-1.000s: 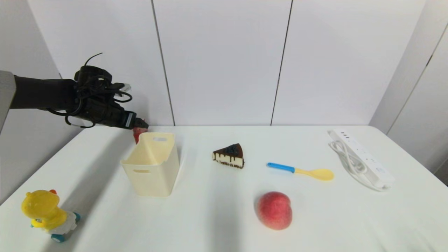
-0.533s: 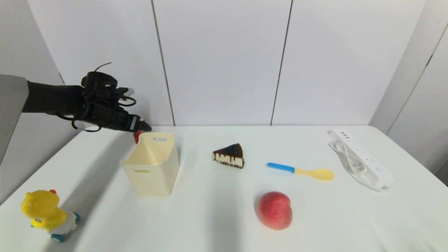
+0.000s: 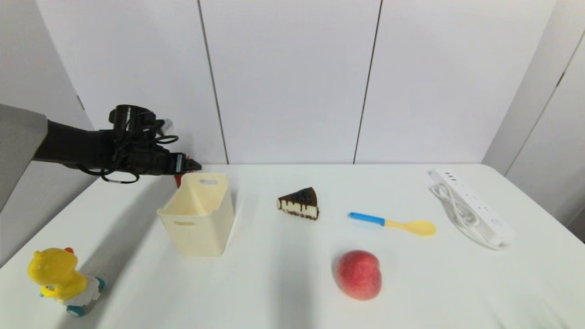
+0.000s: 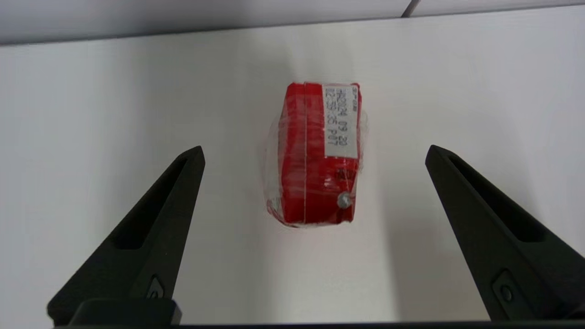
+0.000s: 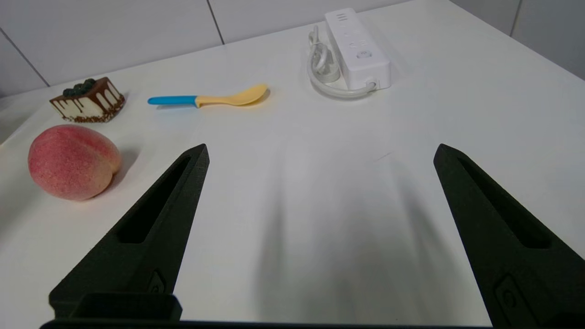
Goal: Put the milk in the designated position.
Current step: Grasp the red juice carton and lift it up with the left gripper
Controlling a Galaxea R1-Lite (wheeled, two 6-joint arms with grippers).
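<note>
In the head view, the cream bin (image 3: 197,214) stands upright on the white tabletop (image 3: 292,292) with its open top showing only its own pale inner walls; nothing is visible inside it. Just behind the bin's far left corner a sliver of the red milk (image 3: 178,180) shows, mostly hidden by the bin's rim and by the left end effector (image 3: 194,165), which hovers directly above it. To the right of the bin lie a cake slice (image 3: 298,204), then a blue-and-yellow spoon (image 3: 393,223), and farthest from the bin a white power strip (image 3: 475,206); a peach (image 3: 358,274) sits nearer the robot than the cake, and a yellow duck toy (image 3: 60,279) sits well to the bin's near left. In the left wrist view, the milk (image 4: 315,153) stands on bare tabletop, seen from above, between the left end effector's wide-spread fingers (image 4: 151,237), touching neither. In the right wrist view, the right end effector (image 5: 320,155) also stands wide and holds nothing, over bare tabletop, with the peach (image 5: 73,162), cake slice (image 5: 87,100), spoon (image 5: 210,98) and power strip (image 5: 356,49) beyond it.
</note>
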